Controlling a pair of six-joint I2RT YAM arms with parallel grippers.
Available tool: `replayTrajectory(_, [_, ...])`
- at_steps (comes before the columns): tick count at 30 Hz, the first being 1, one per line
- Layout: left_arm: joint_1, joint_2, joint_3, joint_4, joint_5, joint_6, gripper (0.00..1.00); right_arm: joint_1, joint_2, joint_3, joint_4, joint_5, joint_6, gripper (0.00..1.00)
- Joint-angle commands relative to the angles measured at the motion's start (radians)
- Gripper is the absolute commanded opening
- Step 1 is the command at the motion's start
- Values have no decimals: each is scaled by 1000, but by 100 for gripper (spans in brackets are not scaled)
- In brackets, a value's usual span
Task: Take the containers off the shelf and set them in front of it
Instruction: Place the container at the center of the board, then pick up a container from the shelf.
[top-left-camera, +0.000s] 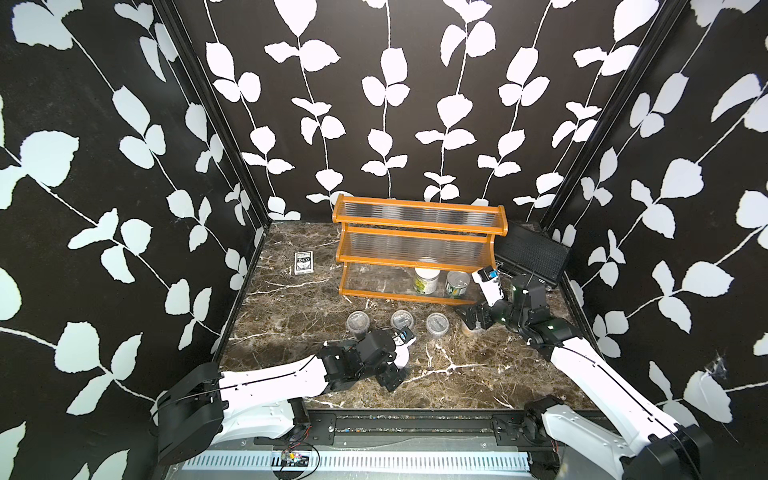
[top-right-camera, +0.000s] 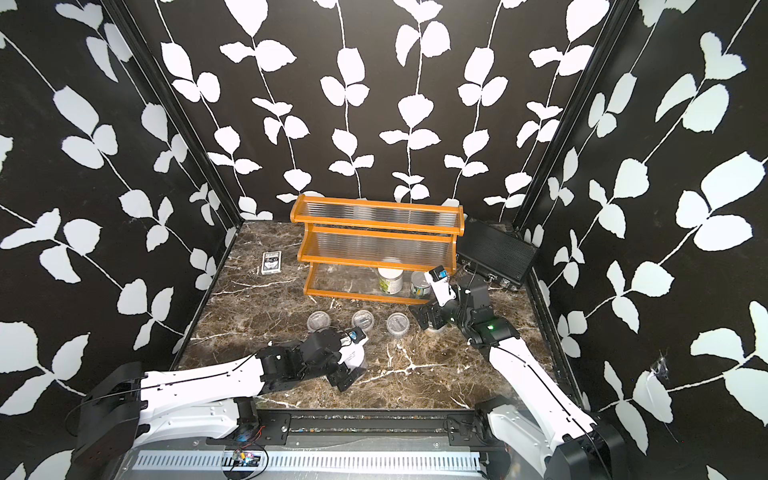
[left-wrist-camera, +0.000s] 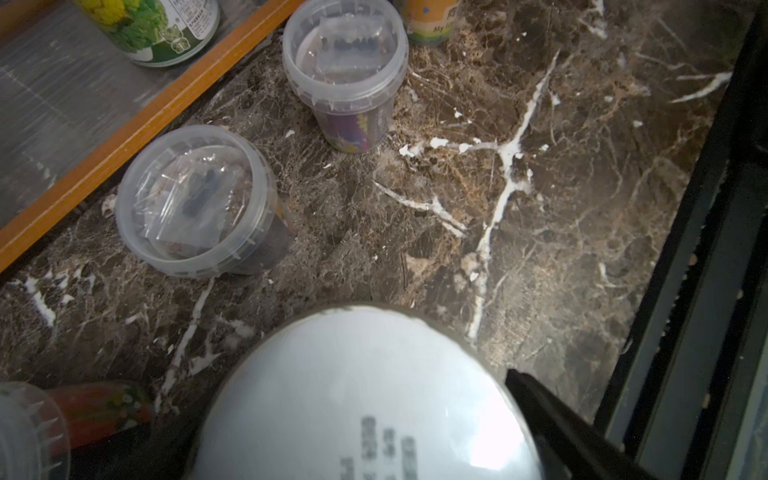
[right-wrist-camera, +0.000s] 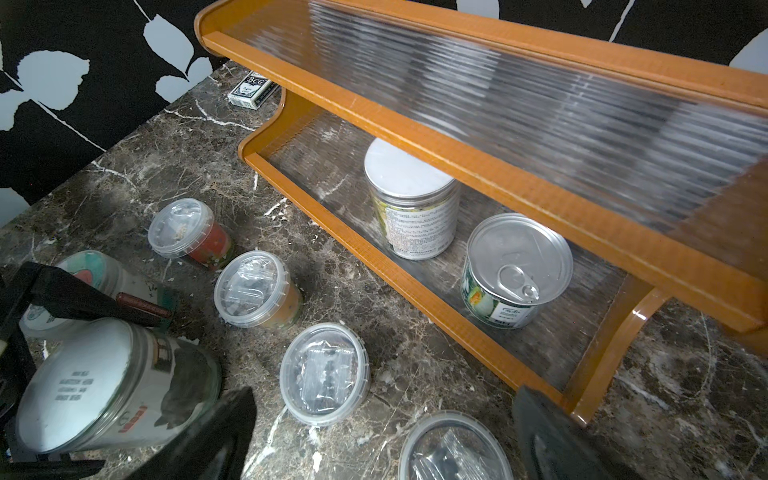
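Note:
The orange-brown shelf stands at the back. Its bottom tier holds a white-lidded jar and a pull-tab tin; the upper tiers are bare. Three clear lidded cups stand in a row in front of it. My right gripper hangs open over another clear cup. My left gripper is open, straddling a white-lidded jar that stands on the table; one finger shows beside its lid. A strawberry-lidded jar stands just to the left of it.
A flat BCG card box lies left of the shelf. A black ribbed case leans at the shelf's right end. Patterned walls close in three sides, and a black rail runs along the front edge.

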Motion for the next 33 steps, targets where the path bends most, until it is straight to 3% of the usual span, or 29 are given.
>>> replayTrajectory(1, [-1,-48,2,-24,-14,2,99,-4,-6,34,6,-12,-9,100])
replayTrajectory(10, [0,-91,121,-145,-42,55,99,-1,28,25,65,-64,62,100])
replayTrajectory(18, [60,-108,264,-265,35,135,99,64,52,2,116,12,145,100])
replayTrajectory(26, [296,-65,315,-185,167,161,99,279,158,-16,272,292,337,100])
replayTrajectory(33, [496,-38,312,-125,293,132,99,391,346,77,344,499,407,100])
